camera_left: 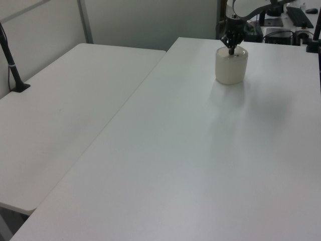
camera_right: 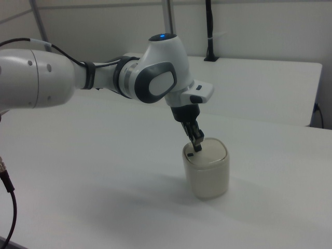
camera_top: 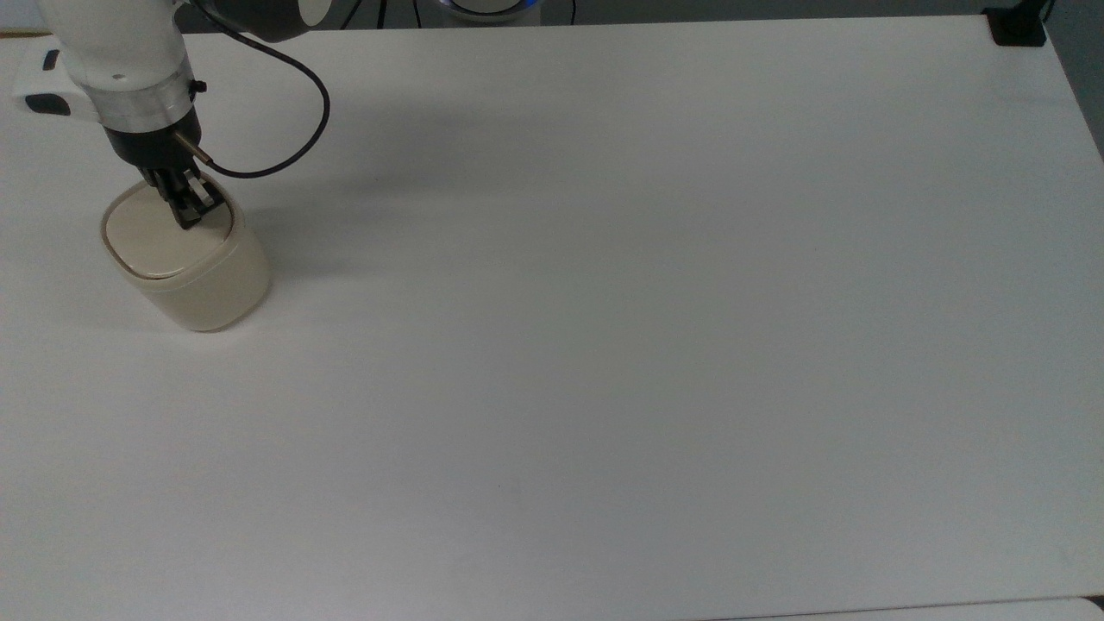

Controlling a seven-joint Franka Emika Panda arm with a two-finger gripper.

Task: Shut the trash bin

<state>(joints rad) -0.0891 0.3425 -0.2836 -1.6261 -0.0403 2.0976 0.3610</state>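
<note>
Top view: arm comes in from the 11 o'clock corner, wrist pointing down, gripper over the 1 o'clock part of the bin lid; fingers pressed together, nothing pinched, tips at or just above the lid, contact can't be confirmed. A black cable loops from the wrist out toward 3 o'clock. Right view: arm reaches from the right view's left, elbow housing with a blue light on top, forearm angled down toward 5 o'clock, gripper tilted slightly off vertical, tips over the far-left part of the bin's lid beside a small black button. Left view: gripper drops straight onto the bin at about 1 o'clock of the frame. Bin stands upright, long axis vertical, lid flat and level with the rim, thin dark seam all round, so it reads as closed; cream body, rounded-square outline. In the top view it sits at about 9 o'clock of the table, near the top view's left edge. Table is plain white, with a second white table butted against it on the left view's left. Black post clamped at that table's far edge, pale partition walls behind, desk clutter beyond the bin in the left view.
</note>
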